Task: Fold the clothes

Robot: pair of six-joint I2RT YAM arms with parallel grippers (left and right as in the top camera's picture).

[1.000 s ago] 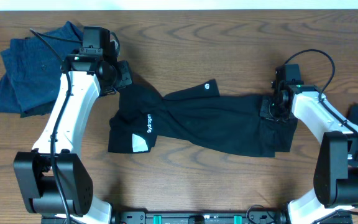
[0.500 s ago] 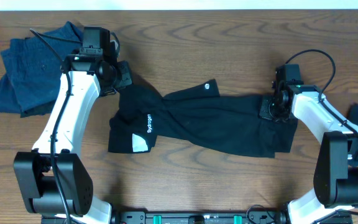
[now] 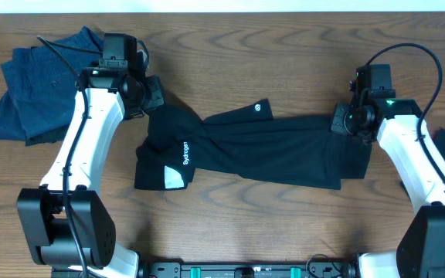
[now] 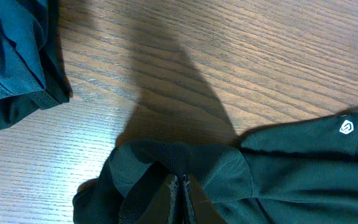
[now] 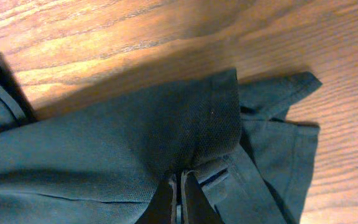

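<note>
Overhead view: a long black garment [image 3: 261, 150] lies stretched sideways across the middle of the wooden counter [image 3: 246, 224], with a blue pile [image 3: 33, 85] at far left. The left fingers [image 4: 171, 199] are clenched on its bunched left end, and the right fingers [image 5: 165, 198] are clenched on its right edge. The step looks like spreading it flat before folding; the right hand is lifting its edge while the left holds still. Wrist views show the pinched fabric close up; only overhead shows the whole garment and its white label [image 3: 174, 179].
</note>
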